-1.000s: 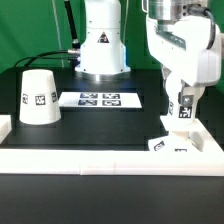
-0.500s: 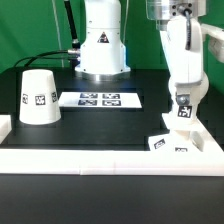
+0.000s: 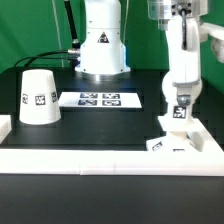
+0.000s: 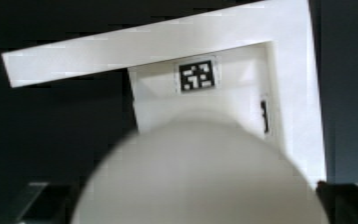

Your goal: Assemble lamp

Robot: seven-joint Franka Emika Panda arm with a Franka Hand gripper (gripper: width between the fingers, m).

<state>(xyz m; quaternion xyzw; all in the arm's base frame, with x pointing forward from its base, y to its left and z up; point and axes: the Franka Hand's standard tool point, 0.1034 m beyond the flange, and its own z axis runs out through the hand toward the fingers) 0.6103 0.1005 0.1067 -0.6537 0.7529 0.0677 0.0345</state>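
Observation:
My gripper is shut on the white bulb and holds it upright over the flat square base, at the exterior view's right. I cannot tell whether the bulb's lower end touches the base. In the wrist view the bulb's round head fills the foreground between the dark fingers, and the base with one tag lies beyond it. The cone shade stands apart on the black table at the exterior view's left.
The marker board lies flat in the middle, in front of the robot's pedestal. A white raised wall borders the table's front and sides; its corner hugs the base.
The arm's upper links have swung toward the exterior view's left, and the gripper with the bulb has turned a little over the base. The shade has not moved; the base has shifted slightly left.

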